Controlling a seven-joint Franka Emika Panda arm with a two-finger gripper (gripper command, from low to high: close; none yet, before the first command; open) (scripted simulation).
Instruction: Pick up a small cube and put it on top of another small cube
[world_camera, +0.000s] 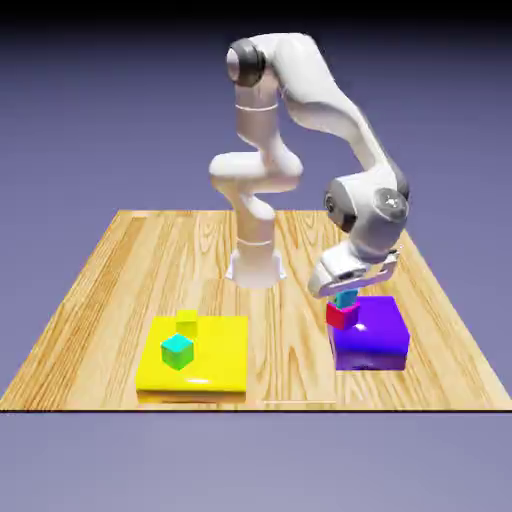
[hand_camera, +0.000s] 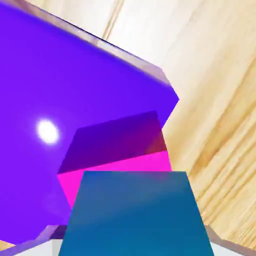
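The tiny teal small cube (world_camera: 346, 298) rests on top of another small cube (world_camera: 341, 316), which has a magenta top and red sides and stands at the near-left corner of the purple block (world_camera: 378, 335). My gripper (world_camera: 346, 291) hangs straight over the stack, its fingers down either side of the teal cube. In the hand view the teal cube (hand_camera: 135, 215) fills the bottom, with a strip of the magenta top (hand_camera: 115, 171) beyond it and the purple block (hand_camera: 75, 85) behind. Only grey slivers of the fingertips show beside the cube, so their hold is unclear.
A flat yellow block (world_camera: 215, 365) lies at the exterior view's left, carrying a small yellow cube (world_camera: 187, 322) and a cyan-topped cube with green sides (world_camera: 177, 351). The robot's base (world_camera: 255, 265) stands behind the middle of the wooden table (world_camera: 120, 270).
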